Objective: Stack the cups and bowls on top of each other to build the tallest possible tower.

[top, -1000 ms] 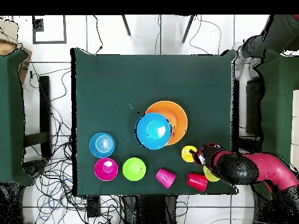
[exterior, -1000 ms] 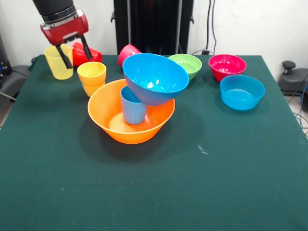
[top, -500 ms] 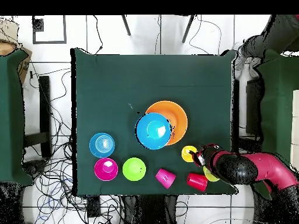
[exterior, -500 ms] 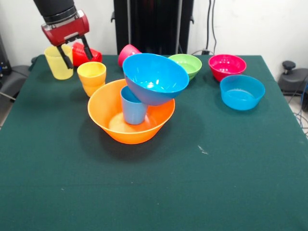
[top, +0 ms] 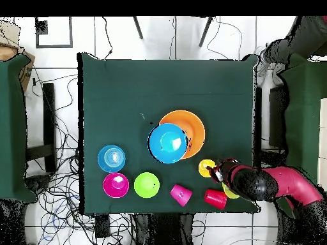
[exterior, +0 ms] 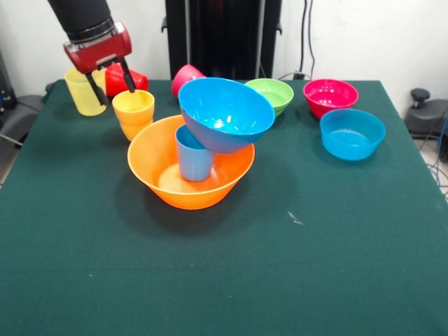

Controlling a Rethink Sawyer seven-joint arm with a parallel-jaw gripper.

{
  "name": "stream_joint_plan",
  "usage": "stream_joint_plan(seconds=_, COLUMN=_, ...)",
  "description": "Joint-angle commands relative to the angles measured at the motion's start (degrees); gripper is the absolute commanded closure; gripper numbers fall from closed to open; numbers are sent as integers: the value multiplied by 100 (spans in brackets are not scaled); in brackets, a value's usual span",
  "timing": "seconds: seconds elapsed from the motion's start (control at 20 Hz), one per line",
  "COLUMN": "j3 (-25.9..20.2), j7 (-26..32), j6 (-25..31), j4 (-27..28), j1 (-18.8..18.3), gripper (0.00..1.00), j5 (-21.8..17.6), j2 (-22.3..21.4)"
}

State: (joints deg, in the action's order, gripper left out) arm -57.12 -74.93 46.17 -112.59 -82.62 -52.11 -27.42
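Just above the small orange plastic cup, which stands upright beside the tilted tower, the red gripper hangs with fingers spread wide and empty, so it should centre one finger inside the rim before closing.

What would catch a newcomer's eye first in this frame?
The half-built tower near the table's middle: a large blue bowl sits tilted on a light blue cup that stands inside the large orange bowl. Next, the red gripper, open, hangs over the rim of the orange cup, between it and the yellow cup.
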Motion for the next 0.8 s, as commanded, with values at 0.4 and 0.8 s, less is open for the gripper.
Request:
stream_joint_plan(seconds=0.4, j3=629, j7=1687, j6=99, j4=640, j1=450, gripper=0, j5=-757, j2=706)
stream_joint_plan(seconds=0.8, j3=592, j7=1678, j6=119, j4=606, j1=419, gripper=0, j5=-754, j2=686)
